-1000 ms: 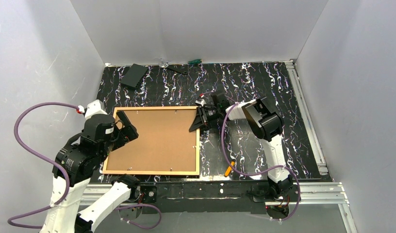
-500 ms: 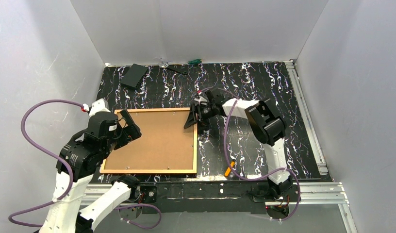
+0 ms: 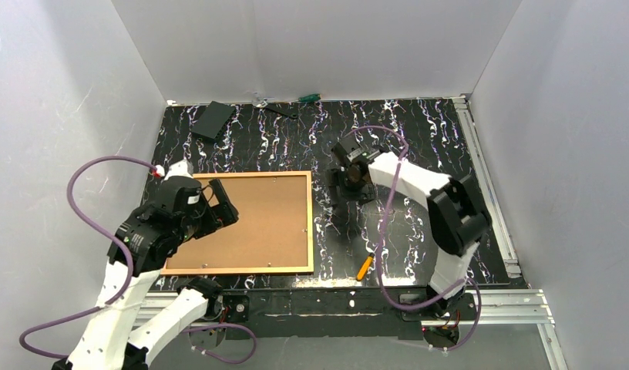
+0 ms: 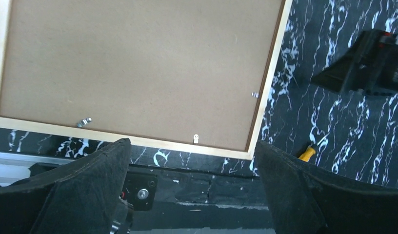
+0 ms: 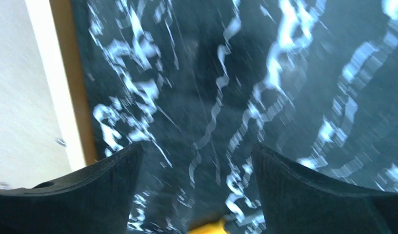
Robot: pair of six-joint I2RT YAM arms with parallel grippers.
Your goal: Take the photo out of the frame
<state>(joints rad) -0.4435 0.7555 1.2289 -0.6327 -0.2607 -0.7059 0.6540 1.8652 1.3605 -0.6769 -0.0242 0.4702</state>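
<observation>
The frame (image 3: 310, 223) lies face down on the black marbled table, its thin wooden border around the brown board back of the photo (image 3: 253, 220). The picture side is hidden. My left gripper (image 3: 221, 204) hovers open over the board's left part. From its wrist camera I see the board (image 4: 138, 63), the border rail (image 4: 270, 87) and small metal tabs (image 4: 196, 139), with nothing between the fingers of the left gripper (image 4: 192, 195). My right gripper (image 3: 350, 176) stands open over bare table just right of the frame. The right gripper (image 5: 197, 190) is empty, the frame edge (image 5: 55, 87) to its left.
An orange-handled tool (image 3: 364, 267) lies near the front edge, right of the frame. At the back sit a black box (image 3: 213, 119) and a green-handled screwdriver (image 3: 309, 97). A metal rail (image 3: 485, 185) runs along the table's right side. White walls enclose three sides.
My right gripper has opened and pulled away from the frame's upper right corner to the right. The frame has slid slightly left. My left gripper moved a little right over the board.
</observation>
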